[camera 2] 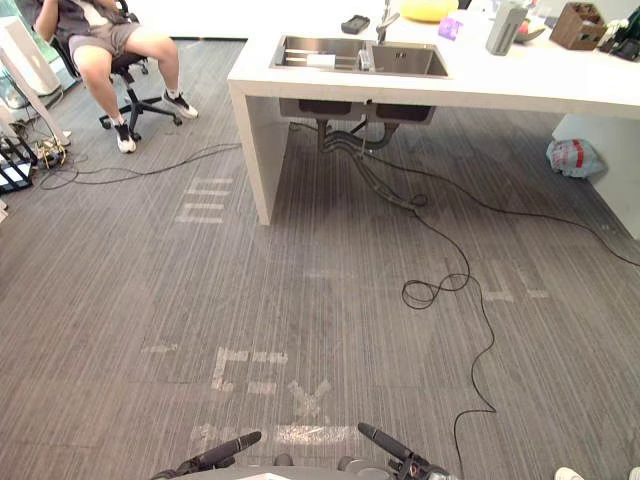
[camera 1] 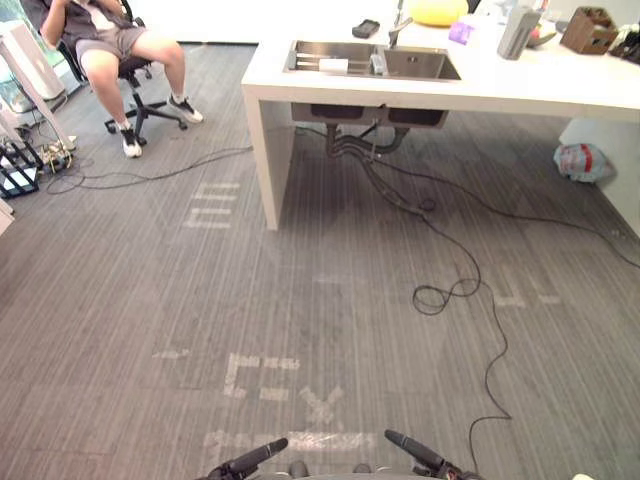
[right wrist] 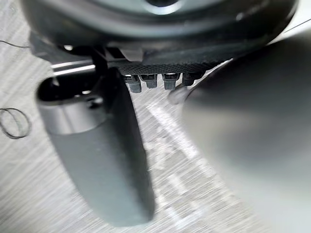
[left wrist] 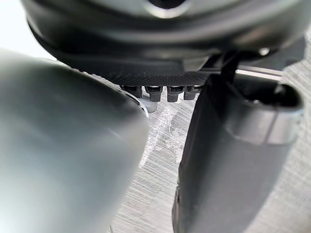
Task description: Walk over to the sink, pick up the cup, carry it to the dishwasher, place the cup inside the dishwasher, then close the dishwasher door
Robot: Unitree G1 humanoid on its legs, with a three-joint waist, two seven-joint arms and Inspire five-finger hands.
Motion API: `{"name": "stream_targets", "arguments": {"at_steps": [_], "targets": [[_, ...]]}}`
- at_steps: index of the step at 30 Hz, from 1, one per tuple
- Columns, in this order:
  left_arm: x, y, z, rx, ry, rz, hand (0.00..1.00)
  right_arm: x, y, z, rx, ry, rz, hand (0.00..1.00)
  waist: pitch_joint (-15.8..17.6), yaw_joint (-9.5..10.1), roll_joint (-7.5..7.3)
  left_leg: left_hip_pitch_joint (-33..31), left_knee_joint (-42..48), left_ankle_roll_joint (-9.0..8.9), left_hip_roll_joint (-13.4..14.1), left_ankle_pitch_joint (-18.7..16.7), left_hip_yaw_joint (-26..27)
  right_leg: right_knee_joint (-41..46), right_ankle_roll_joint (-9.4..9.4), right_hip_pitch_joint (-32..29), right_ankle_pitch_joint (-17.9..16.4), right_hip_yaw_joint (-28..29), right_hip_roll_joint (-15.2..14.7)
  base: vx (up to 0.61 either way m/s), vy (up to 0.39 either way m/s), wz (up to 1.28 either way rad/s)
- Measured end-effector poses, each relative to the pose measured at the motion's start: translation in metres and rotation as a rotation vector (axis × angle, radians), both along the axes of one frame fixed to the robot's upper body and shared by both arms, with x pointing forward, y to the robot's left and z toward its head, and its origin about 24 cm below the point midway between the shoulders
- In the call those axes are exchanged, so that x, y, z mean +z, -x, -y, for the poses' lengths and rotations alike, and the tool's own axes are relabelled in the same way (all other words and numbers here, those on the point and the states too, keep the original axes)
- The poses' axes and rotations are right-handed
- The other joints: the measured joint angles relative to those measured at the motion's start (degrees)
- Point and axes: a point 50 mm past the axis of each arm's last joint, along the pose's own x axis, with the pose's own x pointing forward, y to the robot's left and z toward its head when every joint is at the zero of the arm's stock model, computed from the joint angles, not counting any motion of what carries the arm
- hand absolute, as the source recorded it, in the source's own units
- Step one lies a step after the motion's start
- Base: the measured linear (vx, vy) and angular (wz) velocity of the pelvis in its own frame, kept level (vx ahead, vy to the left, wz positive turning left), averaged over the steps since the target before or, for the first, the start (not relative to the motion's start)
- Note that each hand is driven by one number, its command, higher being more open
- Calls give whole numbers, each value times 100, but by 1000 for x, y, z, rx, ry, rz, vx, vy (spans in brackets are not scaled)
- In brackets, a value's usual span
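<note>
— Steel sink (camera 1: 372, 60), set in our white counter (camera 1: 520, 85), upper middle of the head view; a small pale cup (camera 1: 378, 63) stands inside, we think.
— Ribbed grey carpet (camera 1: 300, 300) below it, a person (camera 1: 110, 40) seated upper left.
— Left wrist view: our left hand (left wrist: 228, 165), smooth dark thumb, fingers loose, empty.
— Right wrist view: our right hand (right wrist: 97, 155) likewise, fingers slack, holding nothing.

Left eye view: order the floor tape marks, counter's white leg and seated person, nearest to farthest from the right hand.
1. Floor tape marks, just ahead of the right hand.
2. Counter's white leg, farther ahead, left.
3. Seated person, far left corner.
</note>
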Motion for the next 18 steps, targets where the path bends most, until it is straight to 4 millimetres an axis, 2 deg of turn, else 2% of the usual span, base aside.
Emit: {"name": "stream_targets", "arguments": {"at_steps": [2, 3, 6, 8, 11, 15, 18], "targets": [[6, -21, 6, -12, 11, 89, 100, 9, -32, -8, -2, -18, 123, 100, 26, -26, 43, 4, 0, -33, 13, 21, 1, -2, 92, 9, 21, -41, 2, -37, -21, 3], [8, -29, 9, -3, 20, 121, 100, 11, -40, -10, 3, -25, 151, 100, 33, -22, 55, 5, 0, -43, 14, 28, 0, -4, 106, 14, 29, -53, 1, -57, -17, 6], [18, -62, 35, 5, 82, 232, 100, 22, -67, -23, 36, -74, 246, 100, 58, -3, 94, 73, 0, -75, 13, 46, -9, -18, 176, 96, 53, -107, -12, -67, -9, 3], [19, -66, 44, -12, 90, 234, 100, 22, -68, -25, 43, -91, 250, 100, 64, -6, 103, 119, -1, -79, 12, 44, -7, -19, 180, 144, 51, -131, -18, -54, -9, -1], [16, -61, 51, -19, 94, 207, 100, 17, -56, -26, 43, -93, 217, 100, 72, -35, 114, 128, -2, -82, 12, 42, -2, -23, 183, 150, 49, -152, -21, -28, -9, -1], [8, -43, 49, -34, 24, 96, 100, 8, -31, -21, 30, -79, 152, 100, 82, -90, 118, 133, -6, -81, 11, 45, -39, -48, 176, 185, 52, -219, -29, -9, -13, 5], [7, -42, 49, -46, 18, 87, 100, 6, -26, -21, 48, -67, 139, 100, 81, -115, 118, 174, -33, -80, 5, 45, -48, -68, 162, 235, 59, -298, -43, -34, -15, 2]]}}
